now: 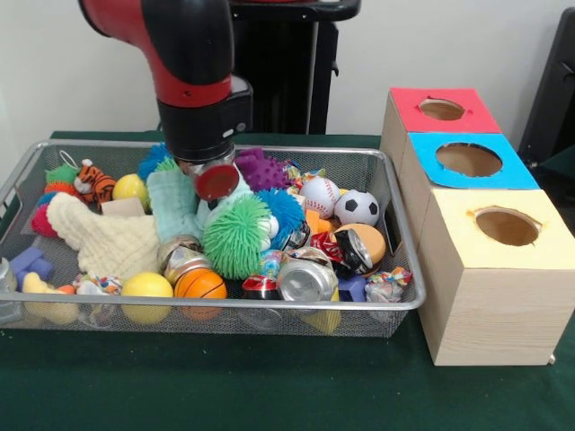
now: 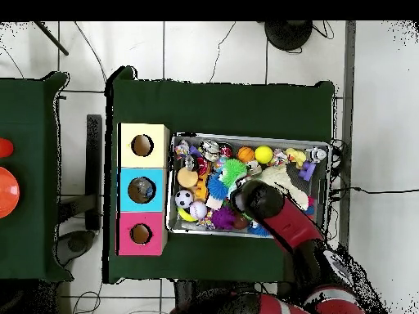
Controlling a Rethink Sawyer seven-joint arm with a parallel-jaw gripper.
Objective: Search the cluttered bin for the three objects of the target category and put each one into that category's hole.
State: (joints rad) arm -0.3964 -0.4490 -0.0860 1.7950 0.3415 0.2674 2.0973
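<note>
A wire mesh bin (image 1: pixel 225 305) holds a heap of toys. My gripper (image 1: pixel 216 182) hangs low over the bin's middle back, down in a mint cloth and behind a green spiky ball (image 1: pixel 235 235); its state does not show. A baseball (image 1: pixel 319 196) and a soccer ball (image 1: pixel 357 207) lie to its right. A basketball (image 1: pixel 199 285) and a yellow ball (image 1: pixel 146 286) rest at the front rim. Crushed cans (image 1: pixel 307 280) lie front right. In the overhead view the arm (image 2: pixel 270 213) covers the gripper.
Three wooden boxes stand in a row beside the bin, with a red-topped hole (image 1: pixel 442 109), a blue-topped hole (image 1: pixel 468 159) and a yellow-topped hole (image 1: pixel 507 226). A tiger plush (image 1: pixel 92 182), a cream knitted cloth (image 1: pixel 108 241) and a purple spiky ball (image 1: pixel 260 168) crowd the bin.
</note>
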